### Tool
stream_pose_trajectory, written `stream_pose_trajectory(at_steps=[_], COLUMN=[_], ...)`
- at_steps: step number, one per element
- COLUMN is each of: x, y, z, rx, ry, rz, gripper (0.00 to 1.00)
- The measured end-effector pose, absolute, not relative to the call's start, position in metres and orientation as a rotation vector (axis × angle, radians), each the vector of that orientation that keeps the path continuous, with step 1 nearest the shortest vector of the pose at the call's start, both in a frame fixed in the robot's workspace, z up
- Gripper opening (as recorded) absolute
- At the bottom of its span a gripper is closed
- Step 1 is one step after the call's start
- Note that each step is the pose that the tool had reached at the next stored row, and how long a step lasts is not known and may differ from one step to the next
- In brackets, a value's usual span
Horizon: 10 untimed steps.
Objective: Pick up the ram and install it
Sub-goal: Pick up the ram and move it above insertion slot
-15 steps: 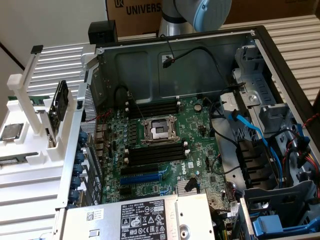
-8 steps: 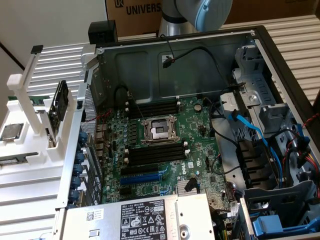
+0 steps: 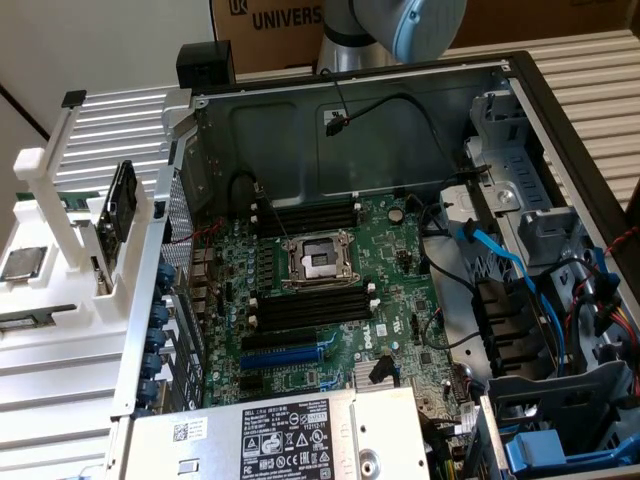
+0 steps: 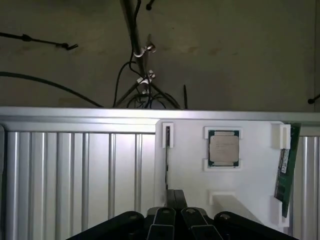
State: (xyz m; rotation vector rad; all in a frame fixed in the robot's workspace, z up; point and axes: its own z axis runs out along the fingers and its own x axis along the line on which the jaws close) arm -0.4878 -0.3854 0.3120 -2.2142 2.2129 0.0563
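The ram [image 4: 285, 167] is a narrow green stick with a pale label. It stands on edge between two white brackets at one end of a white parts fixture [image 4: 190, 165]. My gripper [image 4: 175, 193] shows as black fingers pressed together with nothing between them. It hovers over the fixture, right by the ram. In the exterior view the open computer case holds the green motherboard [image 3: 385, 300], with bare black memory slots [image 3: 305, 216] above and below [image 3: 310, 308] the processor socket [image 3: 318, 262]. Part of the arm [image 3: 420, 25] shows behind the case.
A loose processor chip [image 4: 223, 148] lies in a fixture pocket to one side of gripper and ram. The fixture [image 3: 50, 290] stands on ribbed metal at the exterior view's left, beside the case wall [image 3: 150, 300]. Blue and black cables [image 3: 500, 260], drive cages and a power supply [image 3: 290, 435] crowd the case.
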Motion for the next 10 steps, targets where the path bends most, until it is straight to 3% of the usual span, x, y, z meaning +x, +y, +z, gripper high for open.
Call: stream_pose_trajectory(at_steps=[10], x=[-0.454], y=[-0.395], z=[0.290], rx=[-2.214], ry=[2.213], rz=[0.056], gripper=[0.11])
